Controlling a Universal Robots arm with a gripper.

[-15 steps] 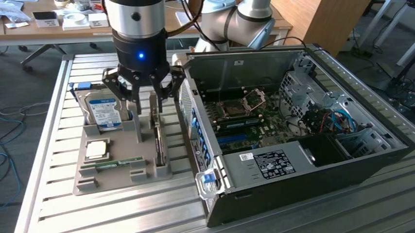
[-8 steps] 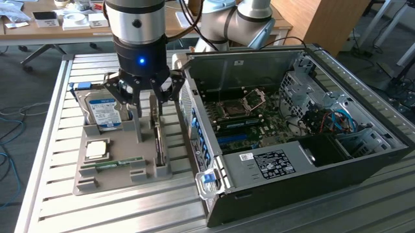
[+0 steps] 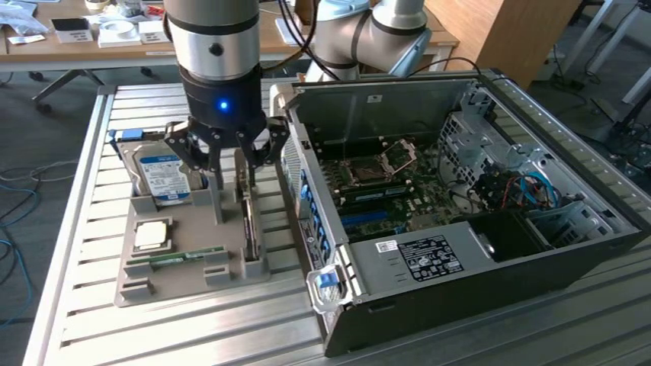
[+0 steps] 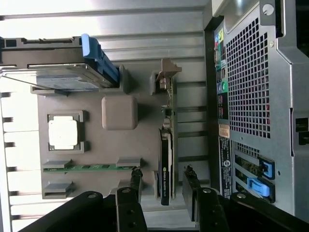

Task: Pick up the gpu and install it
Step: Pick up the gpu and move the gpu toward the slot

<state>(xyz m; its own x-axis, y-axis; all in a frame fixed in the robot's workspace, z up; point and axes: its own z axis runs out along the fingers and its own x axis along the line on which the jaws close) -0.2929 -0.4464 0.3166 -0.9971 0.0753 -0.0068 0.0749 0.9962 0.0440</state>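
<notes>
Wrist view tells it best: the gripper (image 4: pixel 163 170) is spread wide, with its two black fingers (image 4: pixel 136 181) on either side of the gpu (image 4: pixel 165 164). There's a clear gap on both sides, so the jaws aren't pinching the card or even touching it. Nothing is held. They straddle the end of the card away from its silvery bracket (image 4: pixel 166 72).

The gpu is standing on its edge in a slot of the grey holder tray (image 4: pixel 120 145), along the side of the tray closest to the computer case (image 4: pixel 251 87). Sharing the tray are a hard drive (image 4: pixel 53 77) with a blue piece on it, a square processor chip (image 4: pixel 63 133) and a slim green memory stick (image 4: pixel 91 167), all on the far side of the card from the case.

In the exterior view the arm comes straight down over the tray (image 3: pixel 194 278), and the gripper (image 3: pixel 236 164) sits right at the top edge of the gpu (image 3: pixel 249 229), jaws apart. The hard drive (image 3: pixel 163 177) is just off to the exterior view's left, with the processor chip (image 3: pixel 152 234) and memory stick (image 3: pixel 188 255) nearer the camera. The computer case (image 3: pixel 489 305) lies open just beside the tray on the exterior view's right, motherboard (image 3: pixel 386 191) facing up. Everything's on a slatted metal table (image 3: pixel 152 335).
</notes>
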